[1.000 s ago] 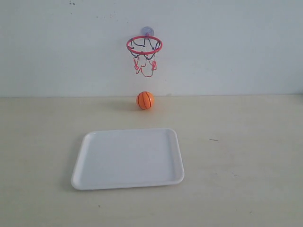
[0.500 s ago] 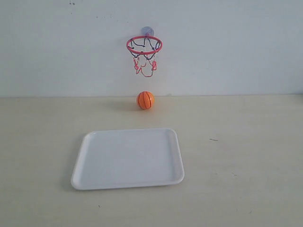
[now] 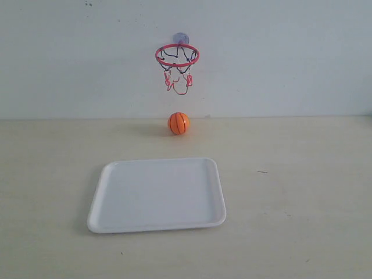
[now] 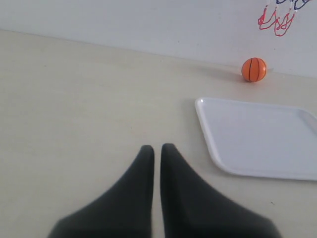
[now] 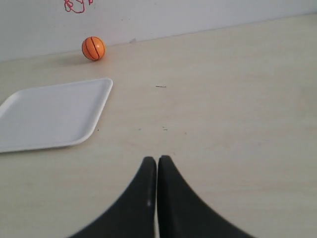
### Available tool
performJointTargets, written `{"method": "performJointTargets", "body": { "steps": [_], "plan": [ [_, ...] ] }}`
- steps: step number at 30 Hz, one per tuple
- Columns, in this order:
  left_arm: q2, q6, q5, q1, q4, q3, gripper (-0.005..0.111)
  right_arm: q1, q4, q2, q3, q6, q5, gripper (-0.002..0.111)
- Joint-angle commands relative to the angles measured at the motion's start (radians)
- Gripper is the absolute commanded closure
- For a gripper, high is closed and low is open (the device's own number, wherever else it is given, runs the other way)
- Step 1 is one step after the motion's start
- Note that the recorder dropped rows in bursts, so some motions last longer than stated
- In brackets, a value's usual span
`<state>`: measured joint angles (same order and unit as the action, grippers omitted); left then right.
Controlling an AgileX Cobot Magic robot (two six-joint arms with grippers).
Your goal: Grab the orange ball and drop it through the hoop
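Observation:
The orange ball (image 3: 179, 123) rests on the table against the back wall, straight below the hoop (image 3: 177, 56), whose red ring and string net hang from a suction cup on the wall. The ball also shows in the left wrist view (image 4: 253, 69) and the right wrist view (image 5: 93, 48); only the net's lower strings (image 4: 276, 20) (image 5: 78, 6) reach into those views. My left gripper (image 4: 157, 148) is shut with nothing in it, far from the ball. My right gripper (image 5: 157, 159) is shut and empty too. Neither gripper appears in the exterior view.
A white tray (image 3: 157, 195) lies flat on the table in front of the ball, seen also in the wrist views (image 4: 257, 139) (image 5: 49, 114). A small dark mark (image 3: 263, 171) sits on the table right of the tray.

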<state>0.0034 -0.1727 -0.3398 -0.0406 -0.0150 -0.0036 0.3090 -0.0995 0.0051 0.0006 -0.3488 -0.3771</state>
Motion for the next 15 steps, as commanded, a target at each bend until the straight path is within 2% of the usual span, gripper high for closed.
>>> {"method": "performJointTargets", "body": {
  "steps": [1,15],
  "plan": [
    [-0.003,-0.003,0.006,-0.006,0.001,0.004,0.103,0.001,-0.014,-0.005,-0.001,-0.02,0.012,0.108],
    [-0.003,-0.003,0.006,-0.006,0.001,0.004,0.103,0.001,-0.011,-0.005,-0.001,-0.02,0.007,0.108]
  ]
}}
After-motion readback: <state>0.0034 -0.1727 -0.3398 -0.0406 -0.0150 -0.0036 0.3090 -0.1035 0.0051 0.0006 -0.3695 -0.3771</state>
